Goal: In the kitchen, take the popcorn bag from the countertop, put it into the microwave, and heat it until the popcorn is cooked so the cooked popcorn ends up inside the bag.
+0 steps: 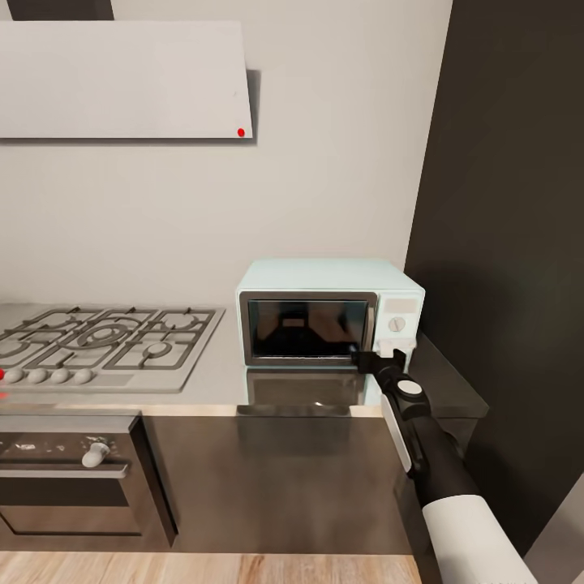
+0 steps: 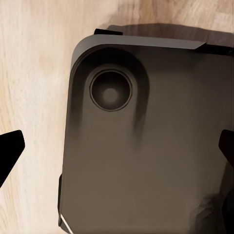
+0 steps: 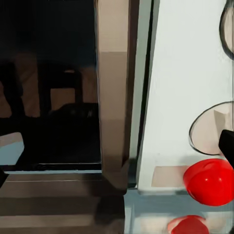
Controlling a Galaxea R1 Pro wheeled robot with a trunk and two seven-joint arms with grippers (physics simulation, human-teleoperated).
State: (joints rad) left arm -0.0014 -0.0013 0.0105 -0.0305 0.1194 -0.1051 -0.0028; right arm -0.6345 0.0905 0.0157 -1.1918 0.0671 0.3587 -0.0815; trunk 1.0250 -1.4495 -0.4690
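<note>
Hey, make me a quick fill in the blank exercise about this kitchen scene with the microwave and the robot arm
1. The microwave has its door ____.
2. The right gripper is at the microwave's lower ____ corner.
3. The gas hob sits to the ____ of the microwave.
4. The button on the microwave's panel is ____.

Missing words: shut; right; left; red

The pale mint-blue microwave stands shut on the glossy grey worktop, hemmed right by a dark cabinet wall; the gas hob lies left.
</note>
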